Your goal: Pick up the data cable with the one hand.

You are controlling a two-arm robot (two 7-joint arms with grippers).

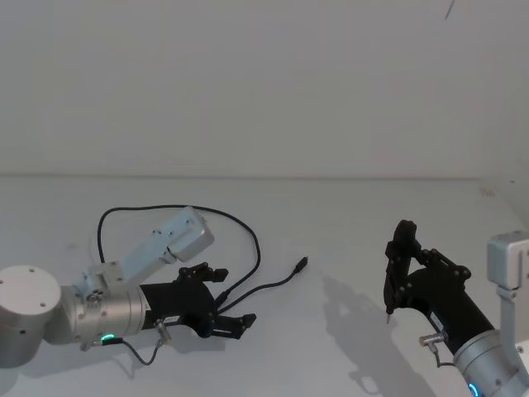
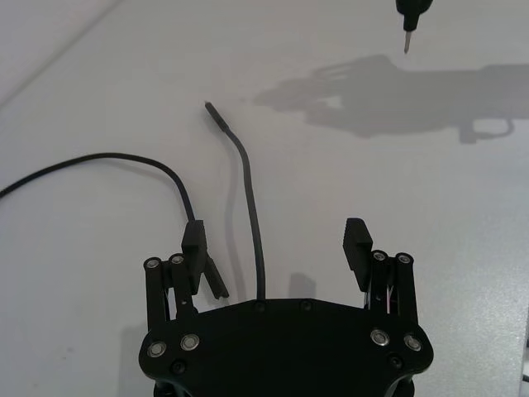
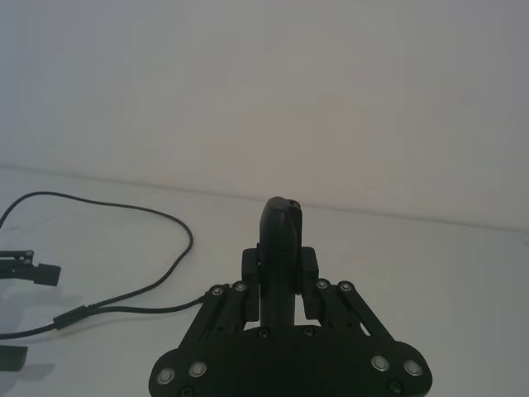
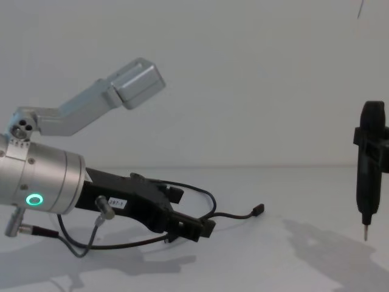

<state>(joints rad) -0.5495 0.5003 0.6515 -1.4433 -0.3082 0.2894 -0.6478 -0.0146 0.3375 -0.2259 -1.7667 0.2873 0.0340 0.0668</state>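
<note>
Within wide-spread left gripper (image 2: pixel 277 233) — data cable (image 2: pixel 245 174)

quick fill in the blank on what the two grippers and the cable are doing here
1. The fingers of the left gripper stand ___.
2. The data cable runs ___ those fingers.
3. The right gripper grips a black tool whose metal tip points ___.
Missing: open; between; down.

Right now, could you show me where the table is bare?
Bare: between the data cable and the right gripper's pointed tool, and behind the cable toward the wall. Crowded: around the left gripper, whose open fingers straddle the cable.
</note>
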